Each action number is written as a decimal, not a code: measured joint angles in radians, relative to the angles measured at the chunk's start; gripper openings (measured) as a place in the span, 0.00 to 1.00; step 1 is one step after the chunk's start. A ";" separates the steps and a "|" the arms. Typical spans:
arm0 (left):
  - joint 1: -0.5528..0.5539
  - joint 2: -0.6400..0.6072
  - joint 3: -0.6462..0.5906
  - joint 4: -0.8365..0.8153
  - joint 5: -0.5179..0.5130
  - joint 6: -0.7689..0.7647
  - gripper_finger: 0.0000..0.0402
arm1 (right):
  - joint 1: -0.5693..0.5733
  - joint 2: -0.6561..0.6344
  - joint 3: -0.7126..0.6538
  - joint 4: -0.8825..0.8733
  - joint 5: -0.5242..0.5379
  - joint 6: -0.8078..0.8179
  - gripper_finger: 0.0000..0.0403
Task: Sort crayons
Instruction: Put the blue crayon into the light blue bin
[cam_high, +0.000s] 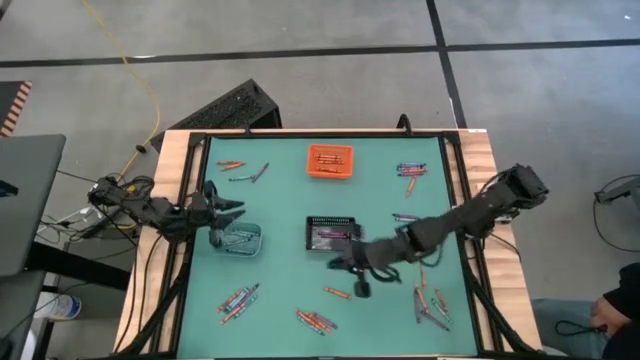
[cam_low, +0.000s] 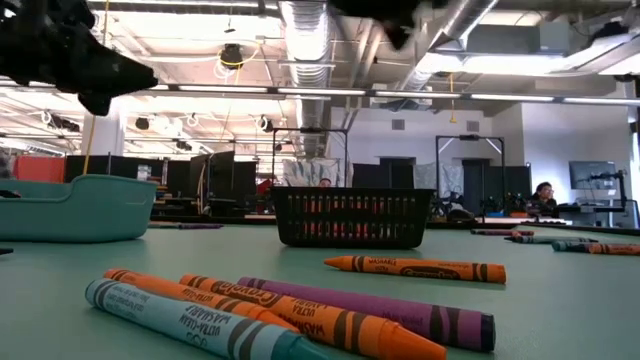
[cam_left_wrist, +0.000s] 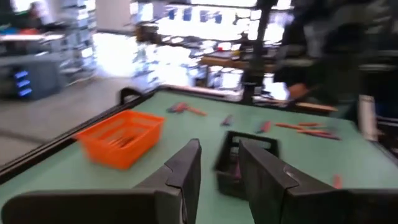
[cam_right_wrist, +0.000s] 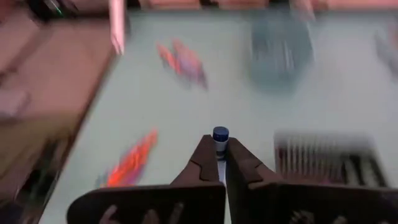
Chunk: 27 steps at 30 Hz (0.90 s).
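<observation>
Crayons lie in loose groups on the green mat (cam_high: 290, 200): near the front left (cam_high: 238, 298), the front middle (cam_high: 315, 320), the right (cam_high: 430, 305), and by the far edge (cam_high: 411, 170). My right gripper (cam_high: 340, 265) hovers just in front of the black bin (cam_high: 331, 233), shut on a blue-tipped crayon (cam_right_wrist: 220, 138). My left gripper (cam_high: 226, 214) stands open at the mat's left, over the clear bin (cam_high: 240, 239), its fingers (cam_left_wrist: 186, 174) parted with nothing between them. An orange bin (cam_high: 329, 160) with crayons in it stands at the far middle. My right gripper pinches the blue-tipped crayon between its two fingers. The crayon lies along the fingers, and its blue end (cam_right_wrist: 220, 133) sticks out just past the fingertips. It is lifted clear of the mat.
Orange, purple and blue crayons (cam_low: 300, 315) lie close to the low camera, and a single orange one (cam_low: 415, 268) lies in front of the black bin (cam_low: 352, 217). The clear bin (cam_low: 80, 207) sits at the left. A raised dark frame (cam_high: 455, 200) borders the mat.
</observation>
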 joint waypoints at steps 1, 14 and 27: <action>0.000 0.000 0.016 -0.036 -0.031 -0.015 0.22 | -0.024 0.018 0.000 0.073 -0.034 -0.049 0.02; 0.000 0.000 0.087 -0.289 -0.195 -0.184 0.11 | -0.252 0.484 0.340 0.549 -0.222 -0.247 0.02; 0.000 0.000 0.087 -0.294 -0.212 -0.183 0.06 | -0.310 0.839 0.760 0.464 -0.306 -0.212 0.02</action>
